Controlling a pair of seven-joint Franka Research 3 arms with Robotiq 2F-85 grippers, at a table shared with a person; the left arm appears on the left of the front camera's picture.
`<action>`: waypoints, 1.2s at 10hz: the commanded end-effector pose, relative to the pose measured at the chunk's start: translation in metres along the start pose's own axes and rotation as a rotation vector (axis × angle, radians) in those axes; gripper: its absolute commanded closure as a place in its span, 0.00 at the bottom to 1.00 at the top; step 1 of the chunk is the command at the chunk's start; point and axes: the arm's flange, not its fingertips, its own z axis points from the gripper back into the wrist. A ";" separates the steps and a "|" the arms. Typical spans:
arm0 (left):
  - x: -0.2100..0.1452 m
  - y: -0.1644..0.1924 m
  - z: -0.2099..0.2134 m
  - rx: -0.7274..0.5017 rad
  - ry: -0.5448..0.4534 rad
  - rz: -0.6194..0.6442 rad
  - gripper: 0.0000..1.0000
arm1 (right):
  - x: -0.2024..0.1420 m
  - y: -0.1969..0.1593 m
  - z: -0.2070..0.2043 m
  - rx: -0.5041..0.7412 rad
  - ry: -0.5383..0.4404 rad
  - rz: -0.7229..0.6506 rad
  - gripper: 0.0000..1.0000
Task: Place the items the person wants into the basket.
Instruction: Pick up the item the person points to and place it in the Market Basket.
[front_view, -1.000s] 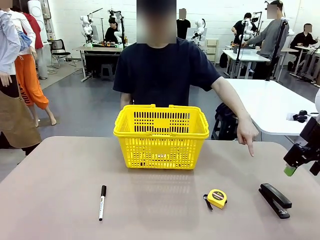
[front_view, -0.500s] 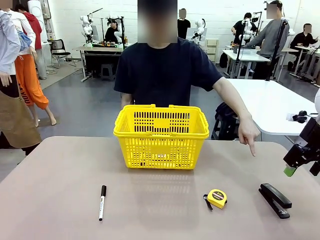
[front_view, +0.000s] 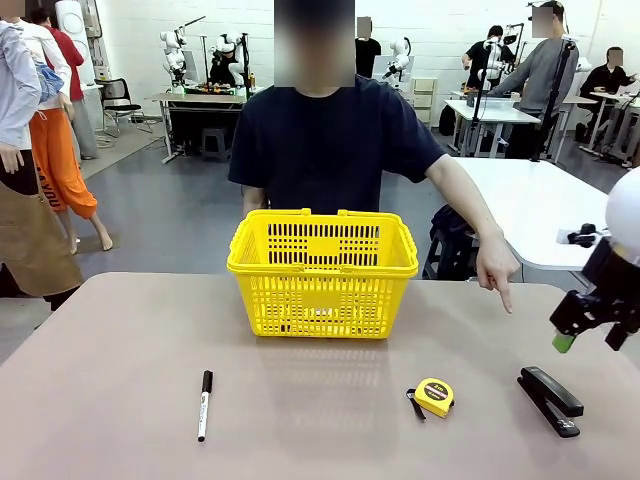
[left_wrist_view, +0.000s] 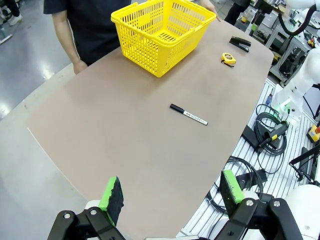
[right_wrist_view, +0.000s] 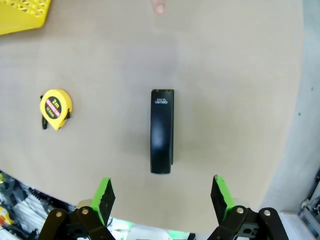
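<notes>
A long black stapler (front_view: 550, 400) lies at the right end of the table, and in the right wrist view the stapler (right_wrist_view: 162, 131) sits just ahead of my fingers. Above it hovers my right gripper (front_view: 588, 338) (right_wrist_view: 161, 196), open and holding nothing. The person's hand (front_view: 497, 275) points a finger down at that side of the table, and the fingertip (right_wrist_view: 158, 6) shows at the top edge. The yellow basket (front_view: 320, 270) (left_wrist_view: 162, 32) stands at the far middle, in front of the person. My left gripper (left_wrist_view: 171, 192) is open and empty, high over the near left table edge.
A round yellow tape measure (front_view: 434, 397) (right_wrist_view: 56, 108) lies left of the stapler. A white marker with a black cap (front_view: 203, 404) (left_wrist_view: 188, 114) lies at the near left. Cables lie beyond the table's near side (left_wrist_view: 265, 132). Bare tabletop separates these things.
My right gripper has shifted left and slightly down, closer over the stapler. The person's pointing hand and the objects have stayed put.
</notes>
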 end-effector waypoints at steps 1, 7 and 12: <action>0.000 0.000 0.002 -0.010 -0.017 -0.022 0.00 | 0.011 0.017 -0.028 -0.078 0.034 -0.015 0.00; 0.000 0.000 0.002 -0.010 -0.017 -0.022 0.00 | 0.025 0.023 -0.081 -0.155 0.089 0.010 0.00; 0.000 0.000 0.002 -0.010 -0.017 -0.022 0.00 | 0.030 0.022 -0.114 -0.148 0.163 0.034 0.00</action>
